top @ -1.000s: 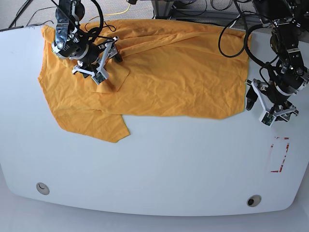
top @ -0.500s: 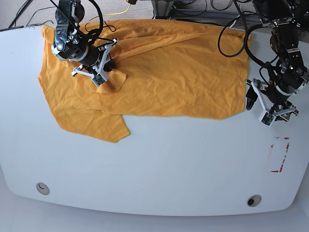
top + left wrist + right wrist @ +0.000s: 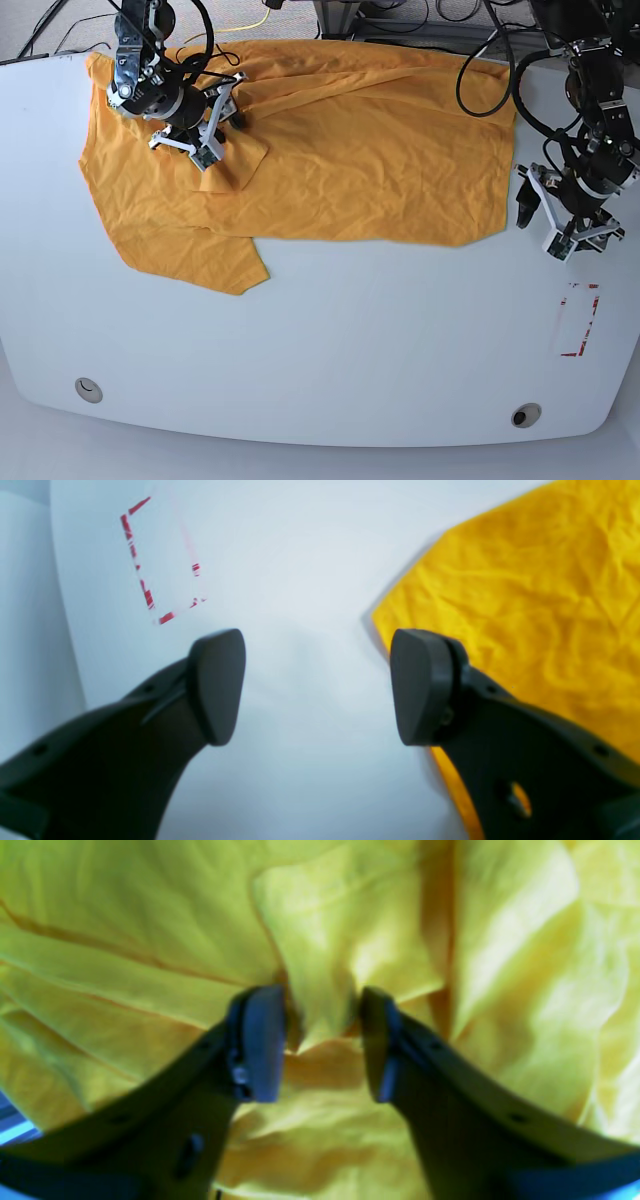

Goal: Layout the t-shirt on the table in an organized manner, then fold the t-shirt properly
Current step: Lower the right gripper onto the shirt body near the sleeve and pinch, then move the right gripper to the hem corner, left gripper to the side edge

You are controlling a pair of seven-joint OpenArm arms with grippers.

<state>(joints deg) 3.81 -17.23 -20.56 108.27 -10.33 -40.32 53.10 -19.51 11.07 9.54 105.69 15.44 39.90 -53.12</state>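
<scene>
- T-shirt (image 3: 330,150): orange-yellow woven cloth, finely creased, spread across the far half of the table (image 3: 350,350). Its far hem runs along the table's far edge; one short sleeve (image 3: 215,262) points toward the near side at the base view's left.
- Cloth surface: a long diagonal fold crosses the upper body of the garment, and a small raised flap (image 3: 235,165) stands just beside the right gripper.
- Right gripper (image 3: 322,1040): lowered onto the shirt near its upper left part in the base view. The fingers (image 3: 260,1040) stand partly apart with a ridge of fabric risen between them; the wrist view is too blurred to tell whether the pads actually press on the cloth.
- Left gripper (image 3: 315,685): dark, rounded pads spread wide, nothing between them. It hangs over bare tabletop just beside the shirt's side edge, one finger overlapping the cloth's corner in the wrist view.
- Table: smooth white top with rounded corners, sparsely specked. Two round grommets (image 3: 88,390) sit near the front edge, one toward each corner.
- Red tape outline (image 3: 578,320): a broken rectangle on the table, near the left gripper and well apart from the shirt.
- Open room: the whole near half of the tabletop lies bare between the shirt's near hem and the front edge.
</scene>
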